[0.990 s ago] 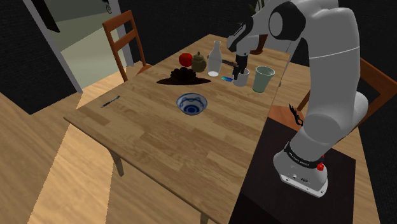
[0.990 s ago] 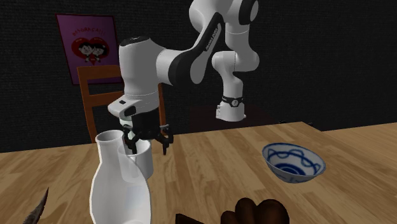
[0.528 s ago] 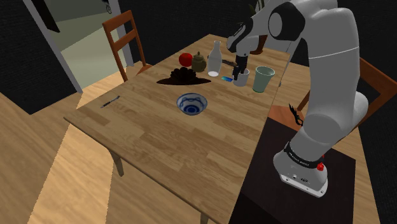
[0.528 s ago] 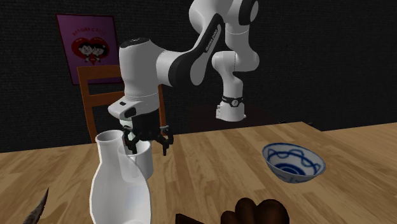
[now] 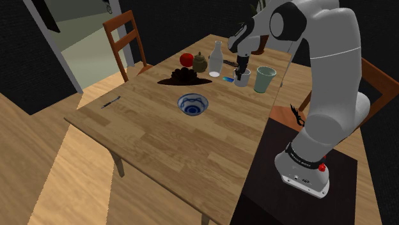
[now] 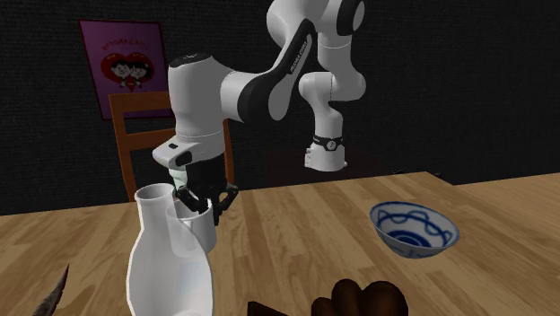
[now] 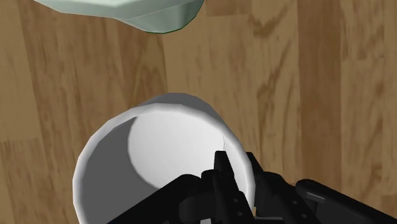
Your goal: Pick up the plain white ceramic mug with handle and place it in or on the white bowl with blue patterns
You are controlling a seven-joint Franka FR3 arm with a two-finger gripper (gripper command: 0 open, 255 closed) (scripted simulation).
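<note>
**Fingers pinch the wall of the white mug at the far side of the counter**

The white mug (image 7: 168, 143) stands upright on the wooden counter (image 5: 192, 147), and the black gripper (image 7: 240, 170) comes onto it from above. The fingers (image 7: 222, 167) are nearly closed. One is inside the mug and the other is outside, with the thin wall near the rim clamped between them.

Just beside the mug, on the shoulder view's right, stands a pale green cup (image 5: 264, 79). On the other side, near the mug, is a white bottle (image 5: 217, 59) with a narrow neck. A small blue object (image 5: 226, 80) lies on the counter between the two.

Further to the shoulder view's left are a small brown teapot (image 5: 201, 62) and a red apple (image 5: 187, 59). A dark lumpy thing (image 5: 185, 75), which I cannot name, sits in front of them.

The white bowl with blue patterns (image 5: 192, 104) sits near the middle of the counter, well apart from the mug. A pen (image 5: 110, 102) lies close to the counter's edge at the shoulder view's left.

In the second exterior view the white bottle is in front and hides part of the mug.
</note>
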